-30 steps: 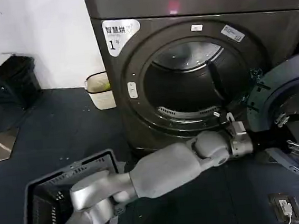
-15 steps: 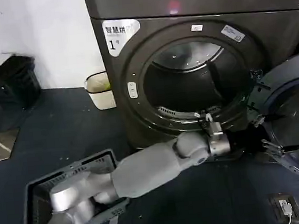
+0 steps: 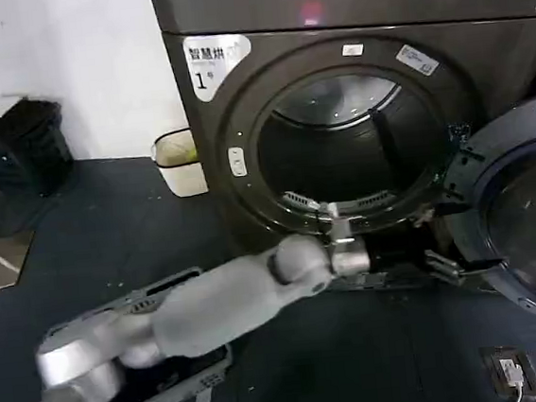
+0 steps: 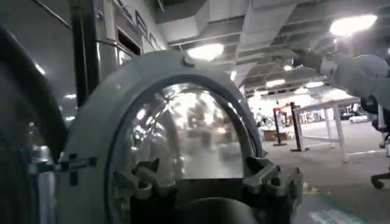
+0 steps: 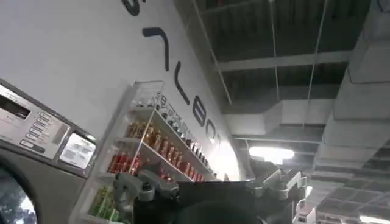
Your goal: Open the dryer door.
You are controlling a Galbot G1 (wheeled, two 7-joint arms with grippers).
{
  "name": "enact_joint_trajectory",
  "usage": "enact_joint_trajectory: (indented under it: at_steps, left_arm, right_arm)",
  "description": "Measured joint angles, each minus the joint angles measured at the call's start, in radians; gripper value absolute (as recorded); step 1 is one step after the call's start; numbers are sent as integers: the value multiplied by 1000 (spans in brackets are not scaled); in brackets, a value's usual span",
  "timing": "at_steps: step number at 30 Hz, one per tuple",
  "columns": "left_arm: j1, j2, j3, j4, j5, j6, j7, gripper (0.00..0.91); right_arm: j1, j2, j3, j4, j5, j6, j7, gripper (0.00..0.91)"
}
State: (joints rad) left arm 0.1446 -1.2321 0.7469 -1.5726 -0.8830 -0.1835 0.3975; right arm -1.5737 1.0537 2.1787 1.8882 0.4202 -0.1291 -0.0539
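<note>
Dryer door (image 3: 526,219) stands swung wide open to the right of the drum opening (image 3: 349,150). The left end effector (image 3: 445,265) hangs just beside its lower inner edge, fingers spread and holding nothing. The right end effector (image 5: 210,185) also sits open and empty.

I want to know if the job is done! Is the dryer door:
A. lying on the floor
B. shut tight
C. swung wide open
C: the door hangs swung out beside the machine, so the drum opening shows bare.
</note>
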Motion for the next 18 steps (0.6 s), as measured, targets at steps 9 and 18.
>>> enact_joint_trajectory:
  at_steps: [9,18]
  left_arm:
    - [19,153,-3,-96,-11,-19,0,907]
    - [27,311,-12,-168,5,-23,-10,907]
  right_arm:
    - [11,-2,-11,2,-2,-1,-1,907]
    - [9,-5,-8,2,-5,-2,-2,907]
